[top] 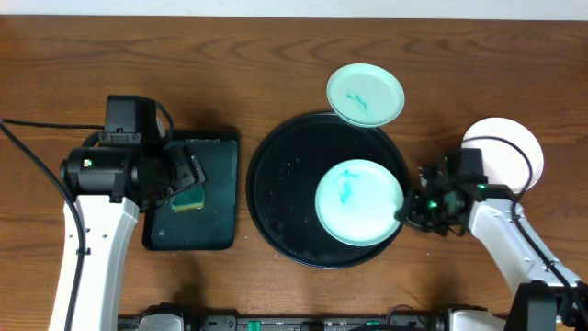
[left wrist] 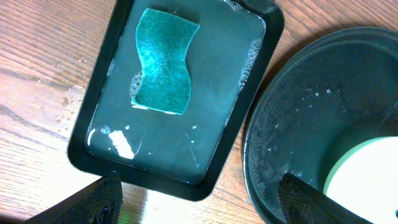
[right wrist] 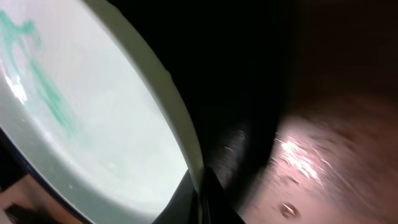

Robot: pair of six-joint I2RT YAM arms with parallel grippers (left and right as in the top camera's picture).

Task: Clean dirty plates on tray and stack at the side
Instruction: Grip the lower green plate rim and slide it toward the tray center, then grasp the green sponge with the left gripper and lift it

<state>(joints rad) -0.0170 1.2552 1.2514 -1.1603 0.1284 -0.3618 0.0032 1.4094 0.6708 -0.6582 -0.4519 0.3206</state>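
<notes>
Right gripper (top: pixel 411 210) clamped on right rim of smeared mint plate (top: pixel 356 204); plate lies left of it, inside black tray (top: pixel 276 193); left gripper (left wrist: pixel 199 196) wide open above sponge (left wrist: pixel 163 62).

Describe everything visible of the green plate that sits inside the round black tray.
The green plate is round, shallow and pale mint, with a glossy surface and a thin raised rim. A teal smear marks its face left of centre, so it is not clean. It lies in the right half of the black tray, its right edge reaching the tray's rim. The right pincer is shut on that edge. Whether the plate is lifted cannot be told.
</notes>
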